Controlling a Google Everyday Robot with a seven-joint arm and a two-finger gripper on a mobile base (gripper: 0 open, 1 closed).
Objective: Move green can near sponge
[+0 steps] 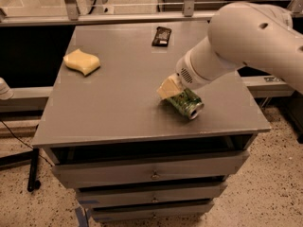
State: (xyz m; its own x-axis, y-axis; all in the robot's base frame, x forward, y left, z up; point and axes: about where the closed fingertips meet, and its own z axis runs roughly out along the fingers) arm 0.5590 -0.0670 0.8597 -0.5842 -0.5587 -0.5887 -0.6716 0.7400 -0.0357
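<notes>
The green can [187, 104] lies on its side at the front right of the grey table top [118, 108], its silver end facing the front edge. My gripper [174, 93] reaches down from the big white arm [246, 41] and is closing on the can's far end; one pale fingertip [166, 87] shows just left of the can. The pale yellow sponge [82, 61] with wavy edges lies at the table's left, well apart from the can.
A flat dark wrapped bar [162, 36] lies at the back of the table. Drawers [151, 171] sit under the top. A metal rail [94, 18] and glass run behind. Dark cables [19, 141] hang at the left over a speckled floor.
</notes>
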